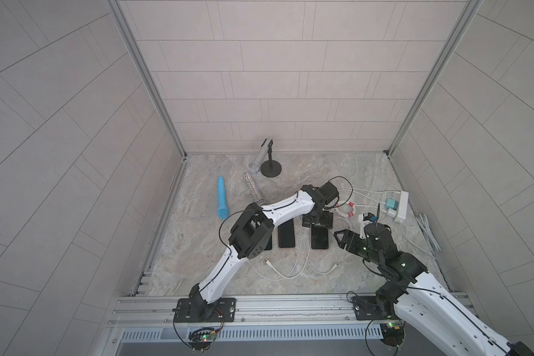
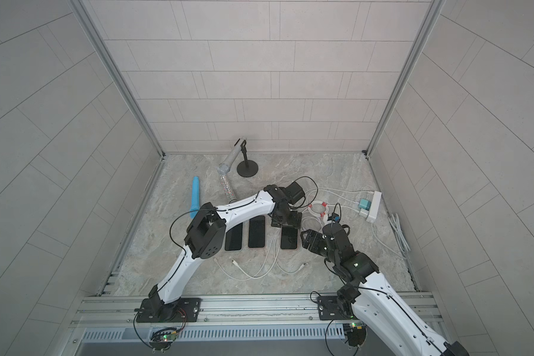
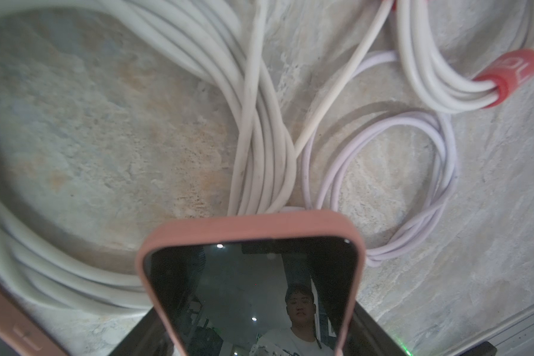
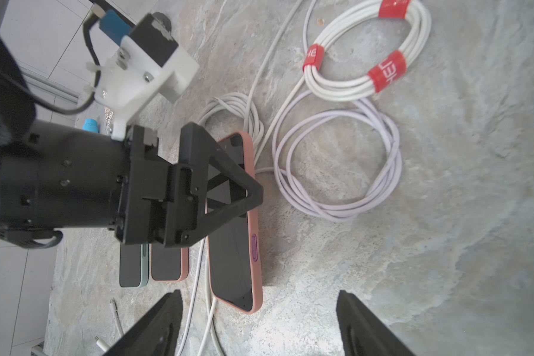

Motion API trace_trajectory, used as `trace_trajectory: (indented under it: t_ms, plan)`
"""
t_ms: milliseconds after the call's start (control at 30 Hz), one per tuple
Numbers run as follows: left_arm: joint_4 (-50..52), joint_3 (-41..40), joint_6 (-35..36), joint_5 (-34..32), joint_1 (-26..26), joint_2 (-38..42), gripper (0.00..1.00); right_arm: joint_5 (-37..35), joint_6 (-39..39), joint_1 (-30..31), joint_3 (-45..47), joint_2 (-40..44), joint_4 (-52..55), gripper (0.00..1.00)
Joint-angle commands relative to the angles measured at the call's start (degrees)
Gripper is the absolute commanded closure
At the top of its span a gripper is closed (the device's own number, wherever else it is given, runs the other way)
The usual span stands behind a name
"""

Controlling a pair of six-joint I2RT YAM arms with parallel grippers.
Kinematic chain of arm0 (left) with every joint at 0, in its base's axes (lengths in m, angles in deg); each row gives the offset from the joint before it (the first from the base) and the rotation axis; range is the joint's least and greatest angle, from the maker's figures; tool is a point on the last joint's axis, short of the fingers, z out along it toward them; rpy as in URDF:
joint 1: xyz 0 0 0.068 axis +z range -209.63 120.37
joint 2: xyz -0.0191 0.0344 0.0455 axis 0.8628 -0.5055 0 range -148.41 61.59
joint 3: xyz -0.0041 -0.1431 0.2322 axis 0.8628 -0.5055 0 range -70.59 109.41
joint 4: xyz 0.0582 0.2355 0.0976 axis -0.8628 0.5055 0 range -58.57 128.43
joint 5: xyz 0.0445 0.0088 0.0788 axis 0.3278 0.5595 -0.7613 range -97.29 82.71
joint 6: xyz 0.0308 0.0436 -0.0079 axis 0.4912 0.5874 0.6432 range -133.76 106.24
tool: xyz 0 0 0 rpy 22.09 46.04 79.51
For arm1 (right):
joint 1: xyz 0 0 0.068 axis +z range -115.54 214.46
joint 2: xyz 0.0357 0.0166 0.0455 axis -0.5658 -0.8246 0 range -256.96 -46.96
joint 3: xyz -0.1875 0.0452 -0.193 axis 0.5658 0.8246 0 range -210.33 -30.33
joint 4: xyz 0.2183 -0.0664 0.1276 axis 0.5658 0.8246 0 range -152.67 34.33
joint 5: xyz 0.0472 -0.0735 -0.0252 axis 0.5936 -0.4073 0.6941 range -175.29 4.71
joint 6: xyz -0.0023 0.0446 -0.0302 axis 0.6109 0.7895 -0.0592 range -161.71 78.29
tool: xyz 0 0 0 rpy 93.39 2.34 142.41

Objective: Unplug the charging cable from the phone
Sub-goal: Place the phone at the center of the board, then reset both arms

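Observation:
The phone [image 1: 319,239] in a pink case is the rightmost of three lying screen-up on the marble table; it also shows in the right wrist view [image 4: 232,262]. My left gripper [image 1: 316,223] is shut on its far end, and dark fingers [image 3: 379,336] flank the case [image 3: 250,225] in the left wrist view. My right gripper [image 4: 259,295] stands open just off the phone's near right corner, holding nothing. White charging cables [image 4: 198,277] run past the phone's near end, where no plug shows. A free cable end [image 1: 336,264] lies in front of it.
Two more phones [image 2: 256,231] [image 2: 233,239] lie to the left. A white coil with red ties [image 4: 367,52] lies behind and to the right of the phone, and a lilac coil [image 4: 336,169] to its right. A power strip [image 1: 401,206] sits far right. A blue tube [image 1: 222,197] and a mic stand [image 1: 271,169] stand at the back.

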Motion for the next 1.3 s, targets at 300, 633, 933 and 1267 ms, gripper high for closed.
trace_trajectory:
  t_ms: [300, 633, 933, 1267]
  plan:
    - [0.1, -2.3, 2.7, -1.1, -0.1, 2.9, 0.00, 0.6, -8.6, -7.6, -6.4, -1.6, 3.0, 0.00]
    - [-1.6, -5.7, 4.6, -4.6, 0.6, 13.7, 0.00, -3.1, -15.0, -12.8, -10.7, -2.4, 2.9, 0.00]
    - [-10.2, -21.4, 7.0, -13.2, 5.1, 34.3, 0.00, -14.2, -23.2, -14.4, -9.2, -1.8, -6.6, 0.00]
    - [-26.8, -46.7, 14.3, -29.8, 15.7, 58.1, 0.00, -19.5, -27.8, -20.3, -2.4, -9.1, -24.4, 0.00]
